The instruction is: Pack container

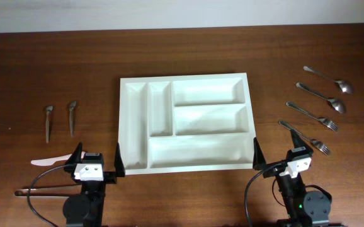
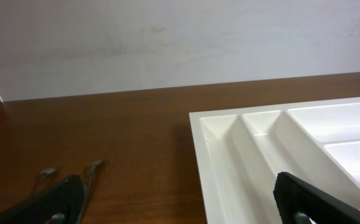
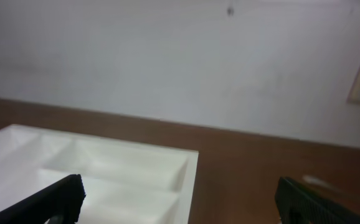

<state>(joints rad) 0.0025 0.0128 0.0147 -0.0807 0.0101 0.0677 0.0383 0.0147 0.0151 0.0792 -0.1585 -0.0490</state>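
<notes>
Currently: left gripper (image 1: 99, 156), jaws spread wide, nothing held, its inner finger just beside the container's near-left corner. Right gripper (image 3: 177, 186), likewise wide and empty, at the near-right corner. Container (image 1: 194, 151), white, five compartments, centred between the arms; long axis left to right, two narrow compartments at its left end running front to back. Bare wood on either side. Two small utensils (image 1: 72, 116) well left; two spoons (image 1: 319, 96) and two forks (image 1: 311, 115) right. Table (image 1: 37, 57), dark brown wood; pale wall (image 2: 167, 43) behind its far edge.
</notes>
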